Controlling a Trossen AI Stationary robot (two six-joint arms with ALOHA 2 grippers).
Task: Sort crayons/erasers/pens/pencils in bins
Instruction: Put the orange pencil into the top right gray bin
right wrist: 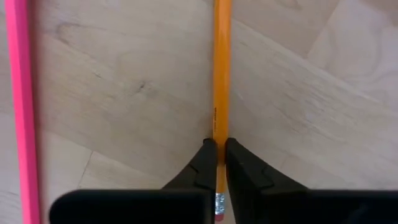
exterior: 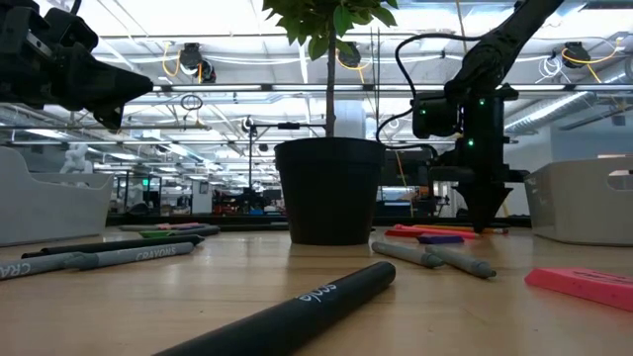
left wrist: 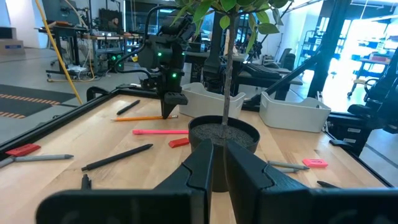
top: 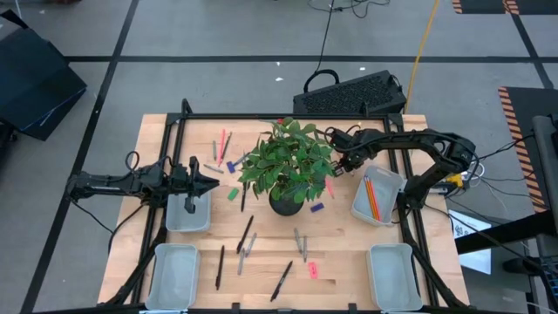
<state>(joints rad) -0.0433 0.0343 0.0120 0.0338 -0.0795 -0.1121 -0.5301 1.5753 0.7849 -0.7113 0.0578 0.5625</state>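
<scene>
My right gripper (right wrist: 219, 155) points down at the table just right of the potted plant (top: 288, 170), shut on an orange pencil (right wrist: 221, 68). A pink pencil (right wrist: 18, 106) lies beside it. My left gripper (top: 212, 183) hangs slightly open and empty above the far left bin (top: 187, 212). The far right bin (top: 377, 196) holds orange and red pencils. Black pens (top: 245, 234), grey crayons (top: 301, 244) and purple (top: 316, 208), green (top: 233, 194) and pink (top: 313, 270) erasers lie flat on the wood. My right gripper pinches the orange pencil between its two fingers, close to the metal band at the pencil's eraser end (right wrist: 219, 200). The fingers come from above, pointing down. The pencil lies flat on the table (left wrist: 146, 117).
The plant's dark pot (exterior: 329, 188) stands mid-table, its leaves close to my right gripper. Two more bins sit near the front left (top: 173, 275) and front right (top: 391, 275). More sticks lie behind the plant at the far left (top: 222, 144). A black frame runs along the table's edges.
</scene>
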